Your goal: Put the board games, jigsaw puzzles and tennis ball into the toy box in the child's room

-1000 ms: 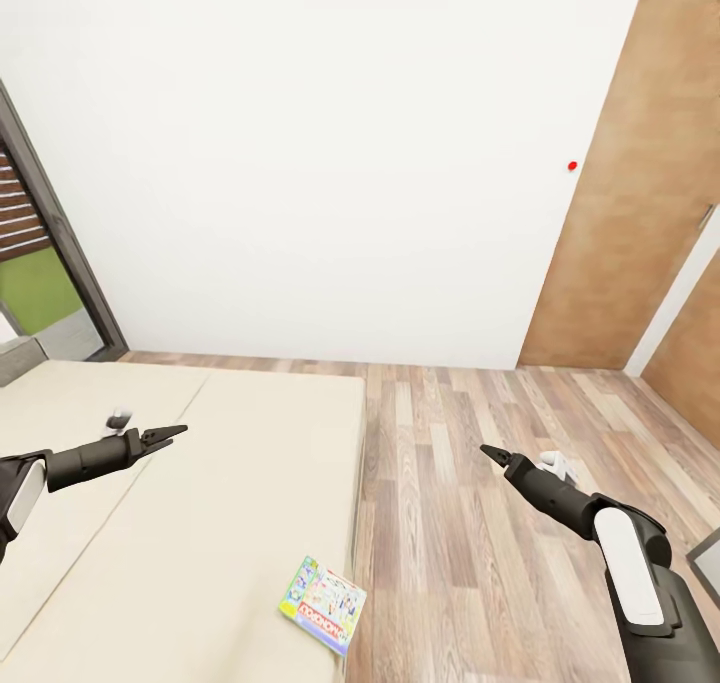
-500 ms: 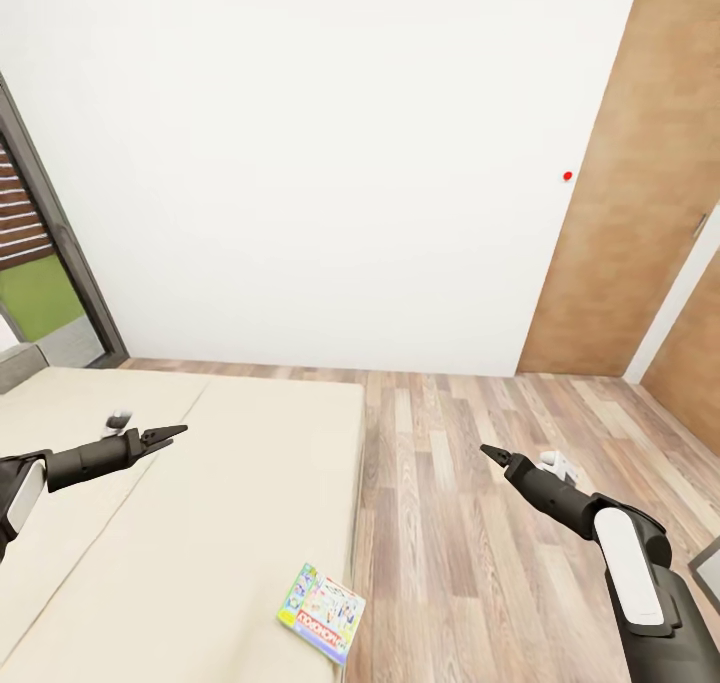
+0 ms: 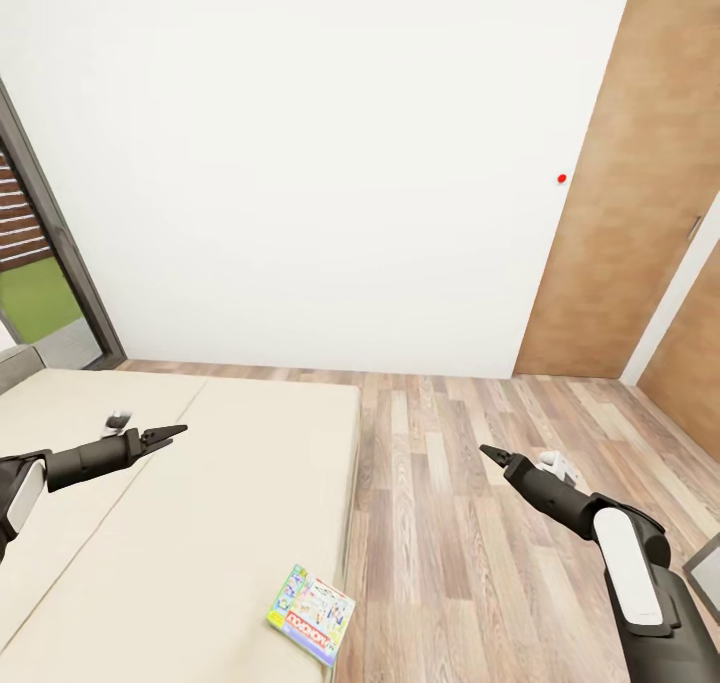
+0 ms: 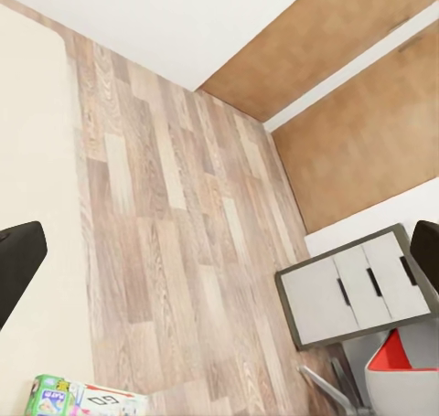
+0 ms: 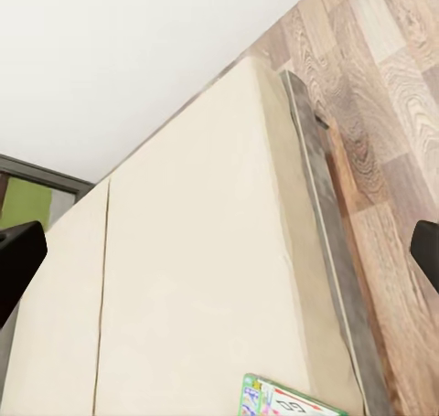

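Observation:
A green-pink board game [image 3: 310, 614] with a red logo lies flat on the cream bed [image 3: 200, 503], near the bed's front right corner. The same board game [image 4: 78, 400] peeks in at the edge of the left wrist view, and a corner of the board game [image 5: 289, 400] shows in the right wrist view. My left gripper [image 3: 170, 432] hovers open over the bed, well to the left of and beyond the box. Over the wood floor to the right of the bed, my right gripper [image 3: 491, 454] is open and holds nothing. The table and toy box are out of view.
A white wall [image 3: 320, 163] stands ahead, with brown wooden doors [image 3: 640, 193] at the right and a dark-framed window [image 3: 40, 263] at the left. Plank floor [image 3: 450, 523] runs beside the bed. A grey cabinet [image 4: 352, 290] and a red-and-white chair [image 4: 402, 379] appear in the left wrist view.
The whole head view has shifted a little, so the camera moved: the board game now sits lower and further left in the picture. Both arms hold the same pose.

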{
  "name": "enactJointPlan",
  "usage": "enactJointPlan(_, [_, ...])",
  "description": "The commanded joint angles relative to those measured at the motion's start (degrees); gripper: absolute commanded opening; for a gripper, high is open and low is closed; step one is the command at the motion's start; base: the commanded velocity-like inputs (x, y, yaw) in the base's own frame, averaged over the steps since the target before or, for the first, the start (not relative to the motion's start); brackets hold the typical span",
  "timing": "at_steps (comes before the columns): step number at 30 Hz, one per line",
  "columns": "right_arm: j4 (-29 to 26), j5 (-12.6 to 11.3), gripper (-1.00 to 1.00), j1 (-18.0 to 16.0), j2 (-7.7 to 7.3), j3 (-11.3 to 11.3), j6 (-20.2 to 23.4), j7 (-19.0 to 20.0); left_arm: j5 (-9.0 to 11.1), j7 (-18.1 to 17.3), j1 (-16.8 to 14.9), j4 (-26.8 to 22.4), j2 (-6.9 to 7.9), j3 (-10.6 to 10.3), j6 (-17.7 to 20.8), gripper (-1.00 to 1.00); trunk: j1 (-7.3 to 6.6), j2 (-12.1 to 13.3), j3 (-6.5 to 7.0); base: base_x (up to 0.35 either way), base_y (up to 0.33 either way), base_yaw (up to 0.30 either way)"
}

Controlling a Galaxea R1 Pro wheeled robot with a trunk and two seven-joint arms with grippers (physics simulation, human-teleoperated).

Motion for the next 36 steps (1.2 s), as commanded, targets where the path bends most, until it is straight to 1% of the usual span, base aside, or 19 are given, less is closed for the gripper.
enactJointPlan(1, [-0.02, 0.49, 1.0, -0.06, 0.02, -0.12, 0.33, 0.47, 0.16, -0.12, -0.06, 0.02, 0.01, 0.03, 0.46, 1.0, 0.04, -0.13, -0.13, -0.001, -0.006, 0.0])
enactJointPlan(12, [-0.02, 0.69, 1.0, -0.06, 0.01, -0.1, 0.33, 0.51, 0.16, 0.16, -0.08, 0.02, 0.0, 0.04, 0.44, 1.0, 0.04, -0.13, -0.13, 0.0, -0.008, 0.0])
enactJointPlan(20, [-0.03, 0.35, 1.0, -0.06, -0.12, -0.12, 0.35, 0.51, 0.16, 0.35, -0.05, 0.02, -0.01, 0.04, 0.52, 1.0, 0.04, -0.13, -0.13, 0.0, -0.175, 0.021])
enactJointPlan(28, [-0.04, 0.32, 1.0, -0.06, -0.13, -0.12, 0.35, 0.48, 0.16, 0.33, -0.04, 0.02, -0.06, 0.04, 0.53, 1.0, 0.04, -0.13, -0.13, 0.0, -0.041, 0.248])
enactJointPlan(36, [-0.02, 0.4, 1.0, -0.06, -0.13, -0.11, 0.34, 0.52, 0.16, 0.31, -0.03, 0.02, -0.08, 0.04, 0.53, 1.0, 0.04, -0.13, -0.13, 0.0, -0.247, 0.289])
